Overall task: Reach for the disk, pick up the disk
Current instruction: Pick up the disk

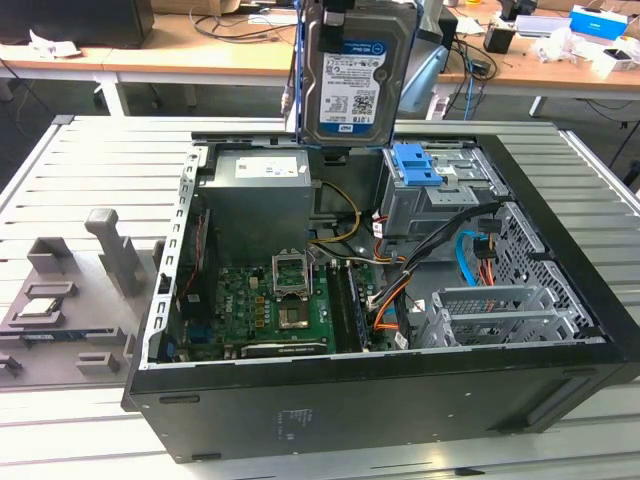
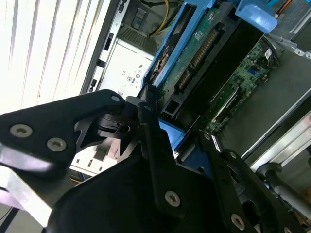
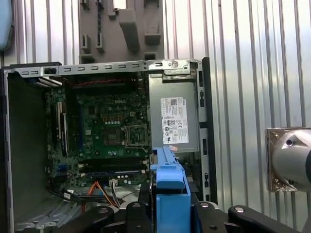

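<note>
In the exterior view you have the disk (image 1: 352, 75) up in the air, clear of the open computer case (image 1: 400, 400) that lies on its side on the slatted table (image 1: 90, 160). It hangs over the part of the case nearest the table's far edge, above the power supply (image 1: 260, 190) and the drive cage (image 1: 440, 205) with its blue latch (image 1: 415, 165). Its long axis stands upright with the label toward the camera. The jaws have it by the upper short end, so the disk lies straight below them (I see no lean worth flagging from here). In the second wrist view your gripper (image 2: 180, 138) is clenched on the disk. The black fingers (image 2: 154, 160) bear on the blue bracket (image 2: 171, 132) from both sides, and the drive's circuit-board face runs away from the wrist toward the case interior. In the first wrist view you look down the disk's length. The bracket shows edge-on between the jaws, with the motherboard (image 3: 112, 131) and the power supply far beneath and nothing touching the disk's lower end. Judging by this, your pick-up is done: the disk rests on no part of the case and is carried by the jaws alone.
</note>
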{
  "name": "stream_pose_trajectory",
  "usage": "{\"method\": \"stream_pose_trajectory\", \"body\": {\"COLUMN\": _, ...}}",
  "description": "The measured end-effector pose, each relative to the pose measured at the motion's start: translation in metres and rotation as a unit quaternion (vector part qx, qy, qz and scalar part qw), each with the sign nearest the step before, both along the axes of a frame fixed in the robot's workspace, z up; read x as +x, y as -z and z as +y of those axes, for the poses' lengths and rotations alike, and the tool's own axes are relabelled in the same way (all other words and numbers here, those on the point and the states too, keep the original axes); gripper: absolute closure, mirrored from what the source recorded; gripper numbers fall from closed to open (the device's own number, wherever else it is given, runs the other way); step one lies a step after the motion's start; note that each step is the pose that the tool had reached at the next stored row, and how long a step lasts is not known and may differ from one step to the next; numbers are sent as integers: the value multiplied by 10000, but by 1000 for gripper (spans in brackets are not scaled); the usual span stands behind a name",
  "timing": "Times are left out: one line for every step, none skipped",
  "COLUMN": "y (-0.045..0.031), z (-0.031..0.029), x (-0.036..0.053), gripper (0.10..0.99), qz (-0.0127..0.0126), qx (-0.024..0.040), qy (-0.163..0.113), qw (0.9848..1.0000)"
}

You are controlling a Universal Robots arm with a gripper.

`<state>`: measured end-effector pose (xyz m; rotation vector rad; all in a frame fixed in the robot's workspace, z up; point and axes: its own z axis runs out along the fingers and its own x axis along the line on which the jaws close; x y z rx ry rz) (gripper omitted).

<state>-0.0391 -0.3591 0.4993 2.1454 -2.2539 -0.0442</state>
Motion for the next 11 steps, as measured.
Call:
{"method": "stream_pose_trajectory", "body": {"y": 0, "z": -12, "x": 0, "gripper": 718, "qz": 0, "qx": 0, "qy": 0, "qw": 10000}}
{"method": "stream_pose_trajectory", "body": {"y": 0, "z": -23, "x": 0, "gripper": 718, "qz": 0, "qx": 0, "qy": 0, "qw": 10000}}
{"method": "stream_pose_trajectory", "body": {"y": 0, "z": -33, "x": 0, "gripper": 718, "qz": 0, "qx": 0, "qy": 0, "qw": 10000}}
{"method": "stream_pose_trajectory", "body": {"y": 0, "z": -58, "x": 0, "gripper": 718, "qz": 0, "qx": 0, "qy": 0, "qw": 10000}}
{"method": "stream_pose_trajectory", "body": {"y": 0, "z": -66, "x": 0, "gripper": 718, "qz": 0, "qx": 0, "qy": 0, "qw": 10000}}
{"method": "stream_pose_trajectory", "body": {"y": 0, "z": -75, "x": 0, "gripper": 718, "qz": 0, "qx": 0, "qy": 0, "qw": 10000}}
{"method": "stream_pose_trajectory", "body": {"y": 0, "z": -90, "x": 0, "gripper": 718, "qz": 0, "qx": 0, "qy": 0, "qw": 10000}}
{"method": "stream_pose_trajectory", "body": {"y": 0, "z": -108, "x": 0, "gripper": 718, "qz": 0, "qx": 0, "qy": 0, "qw": 10000}}
{"method": "stream_pose_trajectory", "body": {"y": 0, "z": -126, "x": 1, "gripper": 718, "qz": 0, "qx": 0, "qy": 0, "qw": 10000}}
{"method": "stream_pose_trajectory", "body": {"y": 0, "z": -138, "x": 1, "gripper": 718, "qz": 0, "qx": 0, "qy": 0, "qw": 10000}}
{"method": "stream_pose_trajectory", "body": {"y": 0, "z": -154, "x": 0, "gripper": 718, "qz": 0, "qx": 0, "qy": 0, "qw": 10000}}
